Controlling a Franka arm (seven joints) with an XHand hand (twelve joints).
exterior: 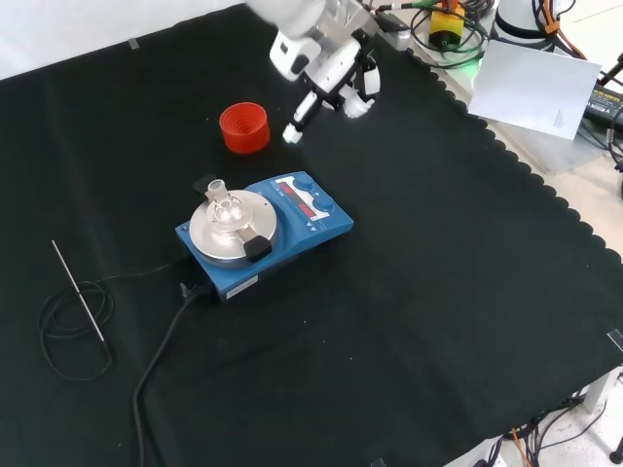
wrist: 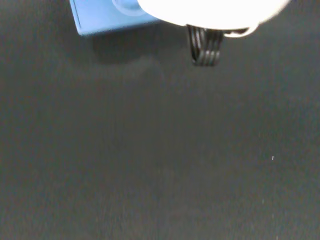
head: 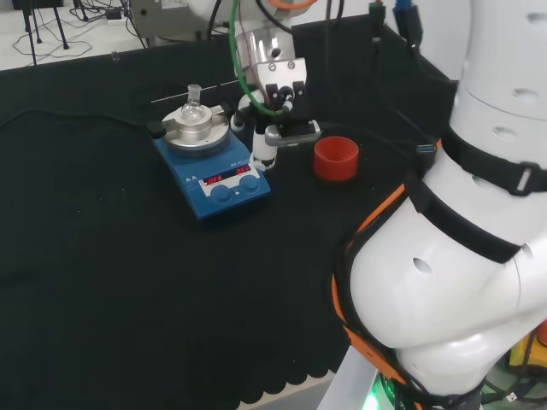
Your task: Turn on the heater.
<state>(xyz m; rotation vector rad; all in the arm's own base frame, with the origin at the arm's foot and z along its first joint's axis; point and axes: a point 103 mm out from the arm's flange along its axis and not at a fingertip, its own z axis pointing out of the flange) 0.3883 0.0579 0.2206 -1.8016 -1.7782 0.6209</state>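
Heater (exterior: 265,233), control panel toward robot hand (exterior: 326,60)

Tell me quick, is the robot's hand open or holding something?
Hand: holding nothing, one finger pointing down by the blue heater; other fingers look curled.

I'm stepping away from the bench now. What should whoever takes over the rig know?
Hand: holds nothing, one finger pointing down, above the cloth between the heater and the red ring.
Heater: blue, mid-cloth, a small glass flask on its round plate, red display lit, two knobs on the front panel.
Done: hand brought close to the heater.
Left: reach the panel and work the control.
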